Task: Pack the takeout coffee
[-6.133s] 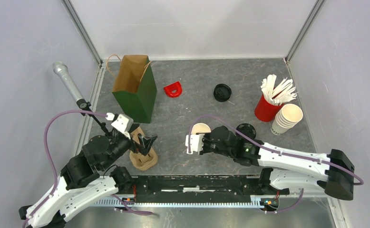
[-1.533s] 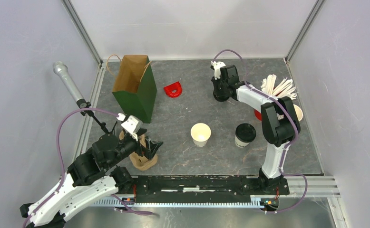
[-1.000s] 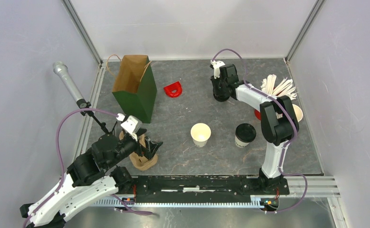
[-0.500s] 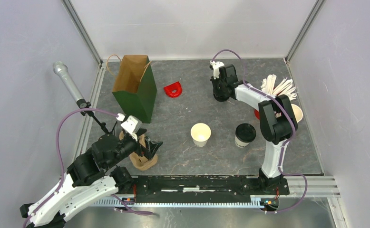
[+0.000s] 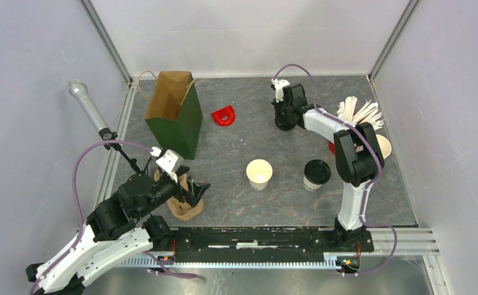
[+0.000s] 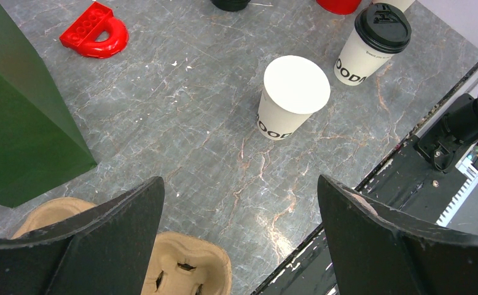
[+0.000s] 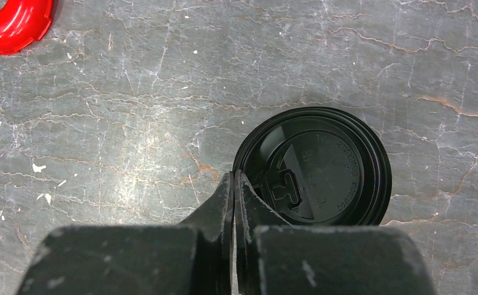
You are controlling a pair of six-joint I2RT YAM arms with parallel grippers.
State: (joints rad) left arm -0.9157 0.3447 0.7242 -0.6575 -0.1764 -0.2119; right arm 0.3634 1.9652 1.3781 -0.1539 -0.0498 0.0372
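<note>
Packing is only partly under way, as far as can be judged. One small cream-white paper cup with a round black plastic lid (image 5: pixel 317 173) stands finished on the grey marbled bench (image 5: pixel 242 141). Just left of it stands a second cream-white paper cup with no lid (image 5: pixel 259 173).

Neither cup sits in the brown moulded-pulp cup carrier (image 6: pixel 193 270), which lies at the near left. Neither is in the tall green paper bag with a brown inside (image 5: pixel 178 120) (its interior is only partly visible, and nothing shows there).

The right hand (image 7: pixel 233 183) is at the far middle of the bench. Its fingers are pressed together at the left rim of a loose round black plastic lid (image 7: pixel 313 166), which lies flat. The left hand (image 6: pixel 239 187) hangs over the carrier with its fingers spread wide and nothing between them.

What seems left is to cap the open cup, seat both cups in the carrier and load the bag.

Counted:
- two cups out
- two lids (one fitted, one loose)
- one carrier
- one bag
- one bundle of white sticks (image 5: pixel 360 112) in a red cup
- one stack of lidless cream cups (image 5: pixel 384 146)
- one red D-shaped plastic block (image 5: pixel 223 115)
- one grey microphone (image 5: pixel 88 106)
</note>
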